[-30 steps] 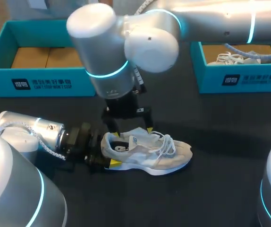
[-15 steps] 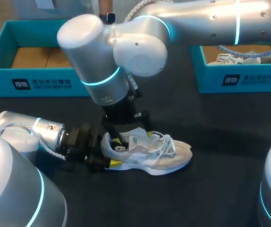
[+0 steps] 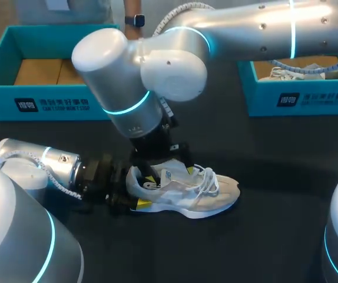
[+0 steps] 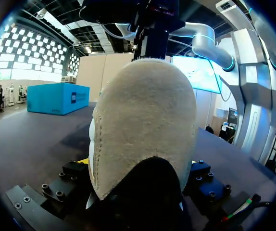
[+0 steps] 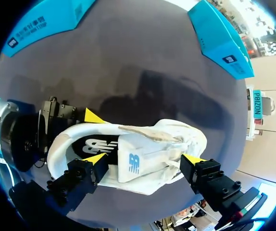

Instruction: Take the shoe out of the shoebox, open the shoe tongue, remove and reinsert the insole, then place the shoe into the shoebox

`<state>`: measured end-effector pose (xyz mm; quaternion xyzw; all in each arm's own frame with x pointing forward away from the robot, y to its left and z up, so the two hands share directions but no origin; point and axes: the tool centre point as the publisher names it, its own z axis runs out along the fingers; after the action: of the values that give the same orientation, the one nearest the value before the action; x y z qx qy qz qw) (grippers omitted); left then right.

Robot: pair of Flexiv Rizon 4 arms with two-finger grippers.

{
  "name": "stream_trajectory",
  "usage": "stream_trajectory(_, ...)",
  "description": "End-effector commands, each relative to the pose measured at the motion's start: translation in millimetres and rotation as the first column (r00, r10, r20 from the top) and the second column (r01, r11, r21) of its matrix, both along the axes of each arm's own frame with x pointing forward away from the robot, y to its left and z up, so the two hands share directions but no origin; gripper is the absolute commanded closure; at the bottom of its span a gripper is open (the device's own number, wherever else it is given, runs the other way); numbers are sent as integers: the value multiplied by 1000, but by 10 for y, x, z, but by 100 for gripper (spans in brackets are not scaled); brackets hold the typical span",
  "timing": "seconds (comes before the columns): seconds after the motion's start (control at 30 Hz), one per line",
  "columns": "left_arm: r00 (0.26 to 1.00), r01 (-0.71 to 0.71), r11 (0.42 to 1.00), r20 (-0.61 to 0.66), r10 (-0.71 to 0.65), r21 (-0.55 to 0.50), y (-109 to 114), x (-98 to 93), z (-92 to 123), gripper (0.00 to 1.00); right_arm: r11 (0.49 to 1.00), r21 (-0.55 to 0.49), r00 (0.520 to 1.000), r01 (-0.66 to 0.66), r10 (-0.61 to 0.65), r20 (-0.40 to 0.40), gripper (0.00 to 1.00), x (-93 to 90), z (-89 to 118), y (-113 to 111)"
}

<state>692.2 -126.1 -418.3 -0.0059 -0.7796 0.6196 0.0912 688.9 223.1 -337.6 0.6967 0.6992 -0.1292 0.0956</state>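
A white and grey sneaker (image 3: 186, 191) stands on its sole on the dark table, toe to the right. My left gripper (image 3: 138, 189) is shut on its heel, one yellow tip on each side. In the left wrist view the suede heel (image 4: 145, 130) fills the space between the fingers. My right gripper (image 3: 168, 168) hangs open just over the shoe's collar. In the right wrist view the sneaker (image 5: 143, 159) has its logo tongue (image 5: 134, 163) between the spread fingers of the right gripper (image 5: 145, 160), which do not clamp it. The insole is visible.
A teal shoebox (image 3: 51, 103) with brown paper inside stands at the back left. A second teal shoebox (image 3: 298, 97) at the back right holds another white shoe (image 3: 301, 72). My right arm spans the table's middle above the sneaker.
My right arm has tilted, bringing its gripper slightly lower over the shoe's collar. The left arm and the sneaker have stayed in place.
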Motion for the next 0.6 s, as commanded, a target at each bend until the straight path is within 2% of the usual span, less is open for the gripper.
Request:
stream_trajectory(0.03,1000,-1,1000,-1,1,1,5,12,-29,100,914,15,903,406,-403,148,0,-61,-4,-5)
stream_trajectory(0.07,1000,-1,1000,-1,1,1,5,12,-29,100,913,15,902,407,-405,149,0,-59,-8,-13)
stream_trajectory(0.17,1000,-1,1000,-1,1,1,5,12,-29,100,906,1,892,424,-418,171,11,-5,-54,-91)
stream_trajectory(0.4,1000,-1,1000,-1,1,1,5,12,-29,100,898,-8,884,440,-431,182,17,2,-50,-195)
stream_trajectory(0.6,1000,-1,1000,-1,1,1,5,12,-29,100,893,8,877,450,-444,185,35,1,-29,-252)
